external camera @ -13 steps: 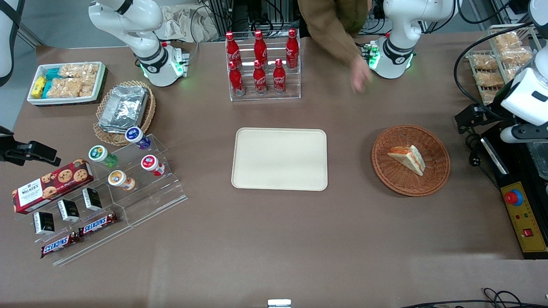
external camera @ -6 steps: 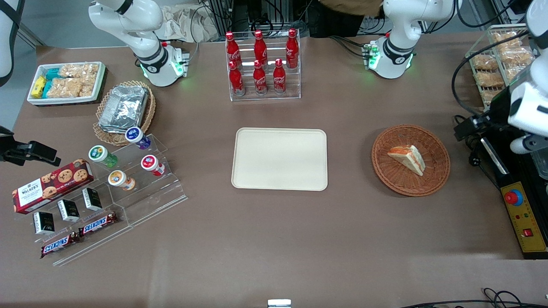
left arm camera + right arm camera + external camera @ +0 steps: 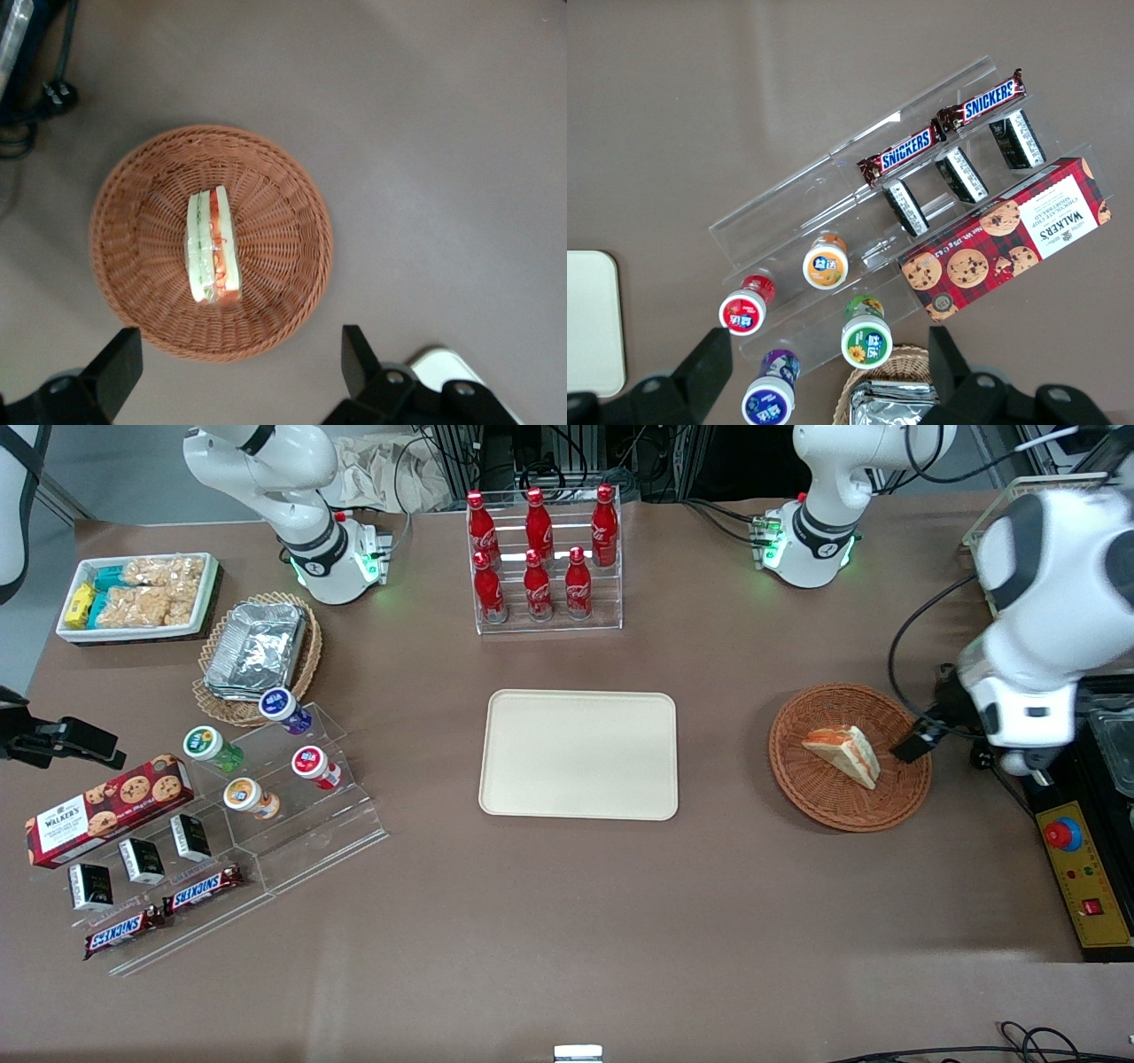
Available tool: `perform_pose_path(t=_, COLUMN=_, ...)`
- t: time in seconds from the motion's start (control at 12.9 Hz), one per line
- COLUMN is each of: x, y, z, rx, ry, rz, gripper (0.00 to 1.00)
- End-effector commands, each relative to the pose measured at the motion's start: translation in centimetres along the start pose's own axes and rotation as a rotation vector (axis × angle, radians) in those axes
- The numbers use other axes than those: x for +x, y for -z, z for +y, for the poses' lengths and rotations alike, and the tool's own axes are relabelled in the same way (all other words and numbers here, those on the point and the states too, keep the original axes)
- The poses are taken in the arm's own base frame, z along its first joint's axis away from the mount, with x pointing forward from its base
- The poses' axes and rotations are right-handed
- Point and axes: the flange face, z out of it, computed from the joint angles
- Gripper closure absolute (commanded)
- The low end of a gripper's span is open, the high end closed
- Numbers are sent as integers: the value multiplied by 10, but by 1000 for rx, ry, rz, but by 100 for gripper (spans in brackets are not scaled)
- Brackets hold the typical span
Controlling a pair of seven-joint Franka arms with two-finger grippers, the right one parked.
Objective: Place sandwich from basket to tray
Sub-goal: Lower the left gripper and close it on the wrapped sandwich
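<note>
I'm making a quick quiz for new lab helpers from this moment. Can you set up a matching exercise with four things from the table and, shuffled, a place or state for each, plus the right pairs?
Things:
1. sandwich
2. tray
3. gripper
4. cola bottles

Places or states:
A. standing in a clear tiered rack, farther from the front camera than the tray
B. lying in the basket
C. open, above the basket's edge, holding nothing
D. flat on the table with nothing on it

Pairs: 1-B, 2-D, 3-C, 4-A
</note>
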Motion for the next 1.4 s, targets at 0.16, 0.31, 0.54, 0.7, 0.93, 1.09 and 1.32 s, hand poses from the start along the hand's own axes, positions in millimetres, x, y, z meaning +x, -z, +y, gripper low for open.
perform_pose_path(t=0.16, x=-30, y=-83, z=-33, rx=-29, ry=135, rz=29, gripper=0)
perform_pose_path(t=0.31, x=-35, y=-124, z=-40, rx=-53, ry=179, rz=38, gripper=0)
perform_pose_path(t=0.54, x=-40, y=-165, z=-46, rx=-58, ry=220, rz=39, gripper=0)
perform_pose_path(t=0.7, x=-32, y=-185, z=-58, rx=-84, ry=249, rz=58, gripper=0)
perform_pose_path(t=0.93, x=-32, y=-213, z=-65, rx=-78, ry=255, rz=58, gripper=0)
perform_pose_path(t=1.09, x=-30, y=-215, z=-66, rx=-79, ry=311, rz=48, gripper=37)
perform_pose_path(t=1.32, x=-35, y=-217, z=-59, rx=-77, ry=360, rz=47, gripper=100)
